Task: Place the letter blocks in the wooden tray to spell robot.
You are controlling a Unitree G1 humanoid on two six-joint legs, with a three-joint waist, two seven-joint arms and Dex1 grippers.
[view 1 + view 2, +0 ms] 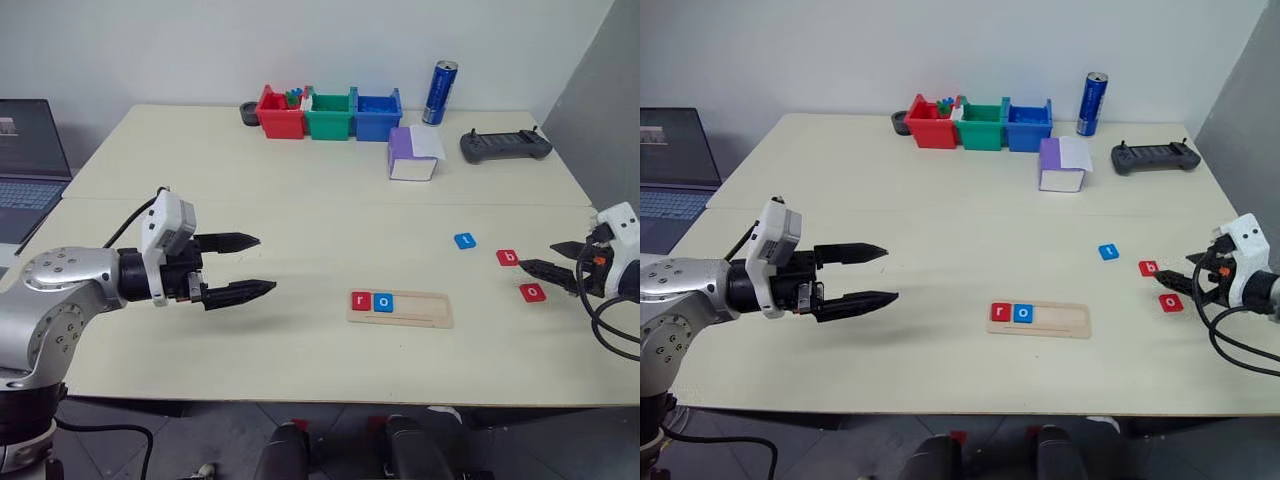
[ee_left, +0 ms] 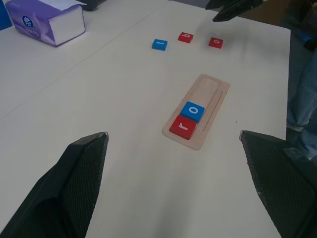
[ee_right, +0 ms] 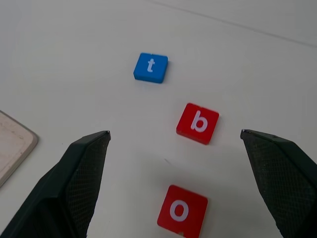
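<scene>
Wooden tray (image 1: pixel 401 307) lies flat on the pale table (image 1: pixel 300 190), near the front edge and slightly toward my right of centre. Its left end holds two letter blocks side by side and touching: a red r (image 1: pixel 361 301) and, at its 3 o'clock, a blue o (image 1: pixel 383 302); the rest of the groove is bare wood. From the tray, three loose tiles lie toward 2 o'clock, apart from one another: a blue t (image 1: pixel 465 241), a red b (image 1: pixel 508 257) at the 4 o'clock of the t, and a red o (image 1: pixel 533 292) at the 5 o'clock of the b. My right gripper (image 1: pixel 560 259) hangs just beside the red b and red o, at their 3 o'clock, its two black fingers spread wide with nothing between them; in the right wrist view the red b (image 3: pixel 197 123) and red o (image 3: pixel 182 210) sit between the fingertips. My left gripper (image 1: pixel 240 266) hovers over bare table at the 9 o'clock of the tray, well apart from it, jaws likewise wide and empty. At the far edge, toward 12 o'clock, stand a red bin (image 1: pixel 280 114), a green bin (image 1: pixel 330 113) and a blue bin (image 1: pixel 377 114) in a row, with a blue can (image 1: pixel 440 92), a purple-and-white box (image 1: pixel 414 154) and a dark handheld controller (image 1: pixel 505 145) at their right. At far left, a laptop (image 1: pixel 30 160).
</scene>
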